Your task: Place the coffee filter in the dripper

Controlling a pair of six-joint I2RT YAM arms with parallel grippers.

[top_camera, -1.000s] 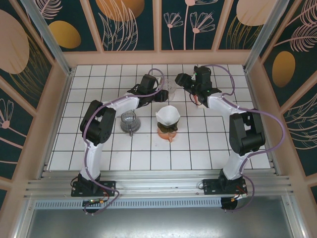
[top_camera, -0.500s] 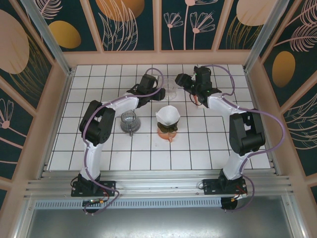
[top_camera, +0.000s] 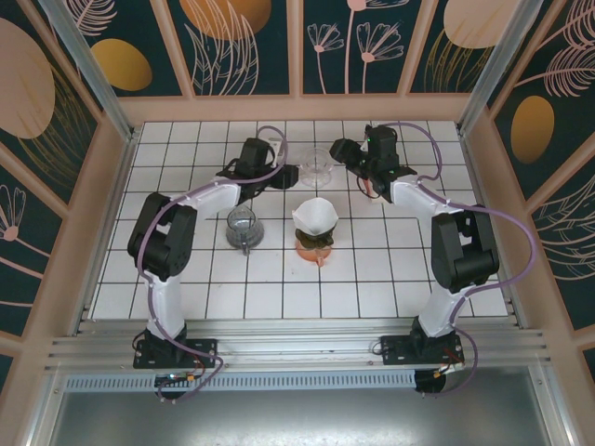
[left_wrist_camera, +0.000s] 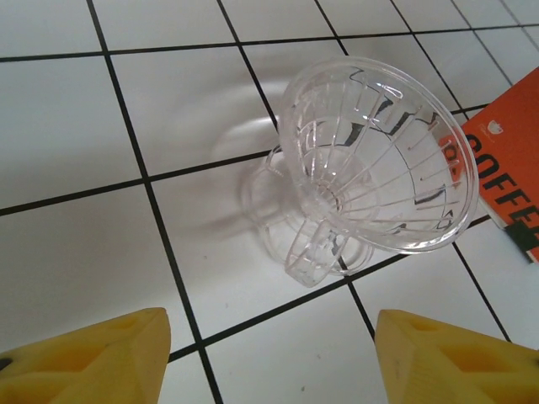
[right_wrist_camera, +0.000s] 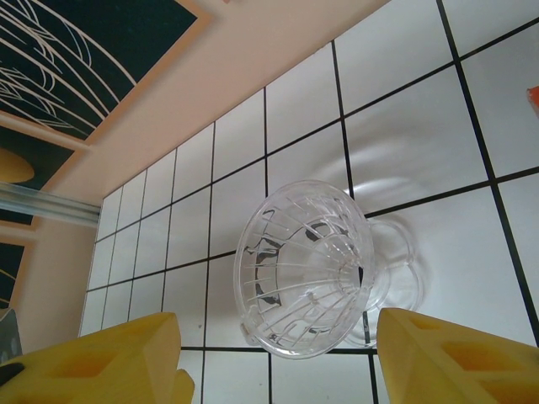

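Jaws on both arms are found set wide and empty. The clear dripper is seen just ahead of the left jaws, standing mouth up on the desk. It also lies just ahead of the right jaws, so it is flanked from both sides and touched by neither.

The white paper filter is noted behind both sets of jaws, toward the arm bases, resting open-side up on a brownish stand. It is well apart from the dripper.

The filter is judged very light, thin and soft, and easily creased or crushed. A gentle pinch on its upper rim is advised, not on the cone body. The dripper is judged stiff, slippery and light enough to be nudged or tipped.

A glass jug stands beside the filter, under the left arm. An orange coffee packet lies just beyond the dripper, beneath the right arm. Neither is judged to block the path between filter and dripper.
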